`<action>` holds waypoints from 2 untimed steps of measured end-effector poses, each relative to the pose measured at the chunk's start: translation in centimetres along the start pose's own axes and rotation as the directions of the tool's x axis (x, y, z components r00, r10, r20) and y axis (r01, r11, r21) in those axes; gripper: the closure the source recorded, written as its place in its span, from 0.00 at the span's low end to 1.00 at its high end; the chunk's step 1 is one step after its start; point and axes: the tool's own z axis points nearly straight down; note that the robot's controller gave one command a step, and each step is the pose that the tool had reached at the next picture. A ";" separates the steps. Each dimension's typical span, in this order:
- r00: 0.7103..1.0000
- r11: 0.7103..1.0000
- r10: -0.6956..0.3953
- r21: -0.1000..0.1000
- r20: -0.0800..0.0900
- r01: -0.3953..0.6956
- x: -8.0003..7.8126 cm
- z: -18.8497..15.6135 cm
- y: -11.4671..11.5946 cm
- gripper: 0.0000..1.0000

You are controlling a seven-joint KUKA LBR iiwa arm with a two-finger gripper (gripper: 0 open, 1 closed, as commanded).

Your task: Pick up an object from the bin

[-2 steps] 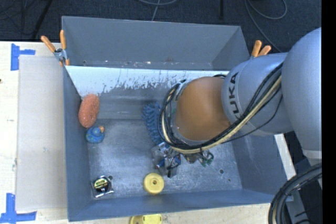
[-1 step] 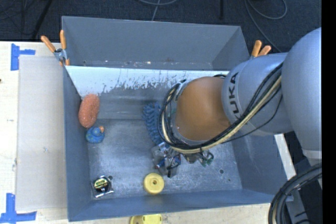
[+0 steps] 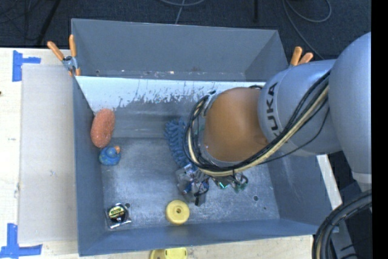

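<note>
The hand (image 3: 195,184) sits low in the grey metal bin (image 3: 139,191), beside the frilly blue cloth-like bundle (image 3: 174,137) at mid-floor — approach step, seemingly — open or closed I can't tell; next, settle and close.

The one word that can be read is the maker's name on the robot arm (image 3: 303,112). Dark letters spelling KUKA run along the grey casing, turned on their side, just right of the orange-brown wrist cover (image 3: 233,124). The letters U, K and A stand out plainly; the first K sits at the upper end beside the cables. Well apart from that cover, down and to its left, a small black-and-yellow thing (image 3: 118,213) bears a marking on its face, too small to read.
</note>
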 end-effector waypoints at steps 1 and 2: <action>1.000 1.000 0.002 0.001 0.003 -0.002 -0.2 -6.3 -1.1 0.00; 0.998 0.999 -0.052 0.009 0.018 0.052 1.5 -7.9 -1.3 0.00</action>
